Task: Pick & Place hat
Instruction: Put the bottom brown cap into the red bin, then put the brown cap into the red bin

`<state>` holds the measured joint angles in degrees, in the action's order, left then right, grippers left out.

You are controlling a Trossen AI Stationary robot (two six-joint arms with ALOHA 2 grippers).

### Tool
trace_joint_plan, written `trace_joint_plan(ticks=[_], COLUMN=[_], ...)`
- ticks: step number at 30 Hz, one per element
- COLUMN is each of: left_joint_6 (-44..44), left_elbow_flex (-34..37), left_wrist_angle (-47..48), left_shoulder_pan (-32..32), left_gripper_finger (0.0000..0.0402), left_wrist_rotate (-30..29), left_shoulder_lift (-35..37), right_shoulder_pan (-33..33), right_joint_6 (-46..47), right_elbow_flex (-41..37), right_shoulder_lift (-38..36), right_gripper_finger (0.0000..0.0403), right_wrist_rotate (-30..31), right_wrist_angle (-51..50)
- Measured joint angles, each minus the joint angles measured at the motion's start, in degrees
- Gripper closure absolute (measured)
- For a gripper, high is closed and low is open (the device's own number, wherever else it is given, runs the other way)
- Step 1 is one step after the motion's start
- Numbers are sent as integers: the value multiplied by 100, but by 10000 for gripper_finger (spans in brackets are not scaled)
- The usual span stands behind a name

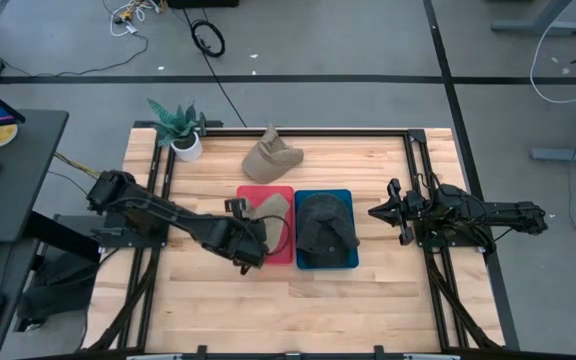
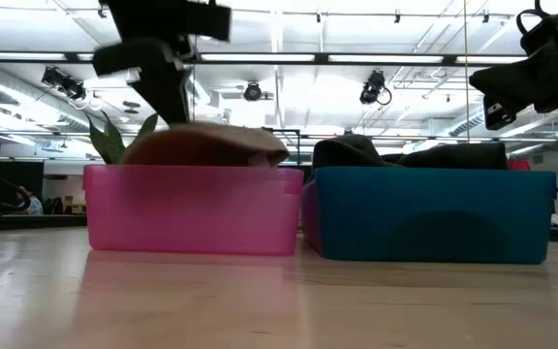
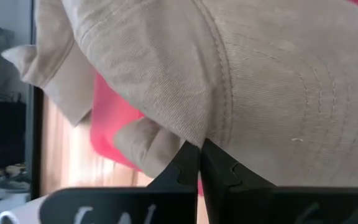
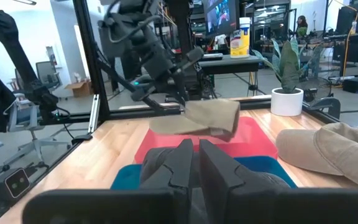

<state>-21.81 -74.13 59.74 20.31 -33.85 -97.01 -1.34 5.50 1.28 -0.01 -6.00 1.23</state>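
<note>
A tan hat (image 1: 270,209) hangs over the pink bin (image 1: 280,252), held by my left gripper (image 3: 201,149), which is shut on it. In the low view the hat (image 2: 206,145) sits at the height of the bin's rim (image 2: 192,171); I cannot tell whether it touches the bin. A second tan hat (image 1: 271,156) lies on the table behind the bins. A dark hat (image 1: 326,228) fills the blue bin (image 1: 348,197). My right gripper (image 1: 376,212) waits shut, just right of the blue bin. My left gripper pinches the tan hat between its two fingertips (image 3: 185,163) at a stitched seam on the hat's edge (image 3: 202,138). It comes slanting down from the table's left side. The hat droops from the fingers above the pink bin (image 4: 253,134).
A potted plant (image 1: 180,128) stands at the far left corner. Dark frame rails (image 1: 414,160) run along the table's left, right and far sides. Bare wood lies in front of the bins (image 1: 298,310).
</note>
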Motion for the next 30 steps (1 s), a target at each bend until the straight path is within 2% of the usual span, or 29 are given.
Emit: trace_joint_plan(ticks=[4, 10, 18, 25, 30], left_joint_6=[6, 7, 316, 558, 906], left_elbow_flex=[247, 555, 595, 527, 129], left_wrist_angle=[-430, -997, -1533, -1293, -541], left_shoulder_pan=[-175, -399, -489, -489, -486], left_gripper_finger=[399, 396, 322, 239, 205], left_wrist_rotate=[210, 878, 1738, 1746, 931], left_shoulder_lift=[0, -15, -15, -15, -13], right_shoulder_pan=[-2, 0, -1, -1, 0], right_joint_6=[-1, -2, 0, -1, 0], right_elbow_flex=[0, 0, 0, 0, 0], right_shoulder_lift=[0, 0, 0, 0, 0], right_gripper_finger=[372, 372, 372, 372, 372], right_wrist_rotate=[0, 0, 0, 0, 0], right_wrist_angle=[0, 0, -2, -2, -2])
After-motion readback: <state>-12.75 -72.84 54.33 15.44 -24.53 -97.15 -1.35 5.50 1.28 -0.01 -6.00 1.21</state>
